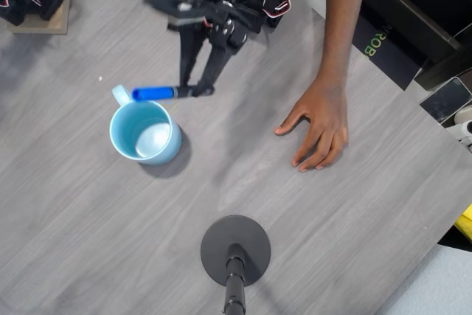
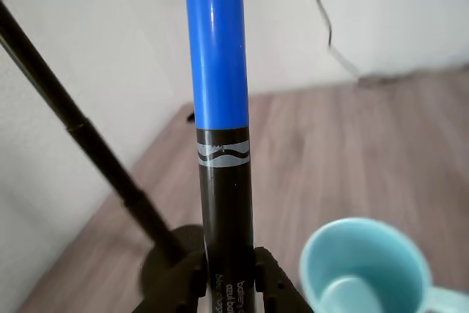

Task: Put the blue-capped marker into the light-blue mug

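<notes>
Blue on one end and black on the other, the blue-capped marker (image 1: 162, 93) is held up above the grey wood worktop (image 1: 310, 204) by the robot's hand (image 1: 198, 91). The two fingers are squeezed tight on the black barrel, one on each side. You can see this best in the wrist view, where the marker (image 2: 222, 144) runs straight up the picture from between the fingers (image 2: 270, 276).

From the overhead view the marker lies flat and sideways. Its long line goes left to right in the picture. The blue cap points left, away from the hand, and the black end sits in the grip.

Just below the marker in that view is the light-blue mug (image 1: 144, 131). It stands upright with its open top facing up and its little handle at the upper left. The cap is over a spot near the handle and rim, not inside the mug. In the wrist view the mug (image 2: 364, 269) sits low and to the right of the marker.

A person's hand (image 1: 318, 123) rests flat on the worktop, well to the right. A black stand with a round base (image 1: 236, 250) sits near the bottom edge.
</notes>
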